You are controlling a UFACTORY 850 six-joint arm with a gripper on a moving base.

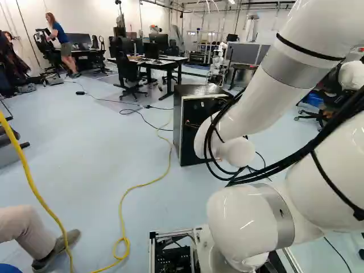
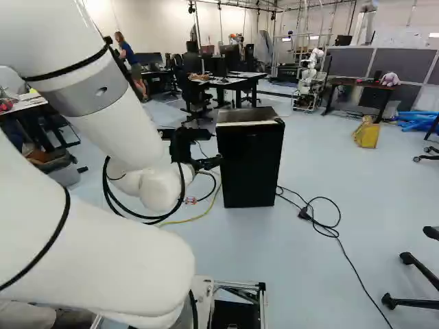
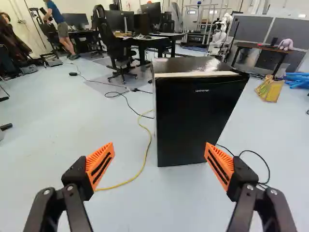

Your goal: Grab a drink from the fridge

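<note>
Two fingers (image 3: 100,164) of the gripper (image 3: 159,144) stand released and wide apart in the wrist view, with nothing between them. Ahead of them is the black fridge (image 3: 198,116), upright on the floor (image 2: 302,274), its front seemingly closed. The drink shows in no view; going by the task it should be inside the fridge, though that is my guess. So the step in hand looks like the approach to the fridge, with opening it still to be done. The next move probably calls for bringing the fingers up to the fridge's front and finding a door edge to pull (I can't tell which side is hinged, and I see no clear handle).

The wrist view gives the fridge's front with both fingers before it, whereas in the left base view the white arm (image 1: 284,74) covers part of the fridge. The left base view follows the yellow cable (image 1: 122,210) from beside the fridge back towards the base; the right base view has only a short stretch of it. A yellow bag (image 2: 367,133), beyond the fridge, appears in the right base and wrist views but not in the left base view.
</note>
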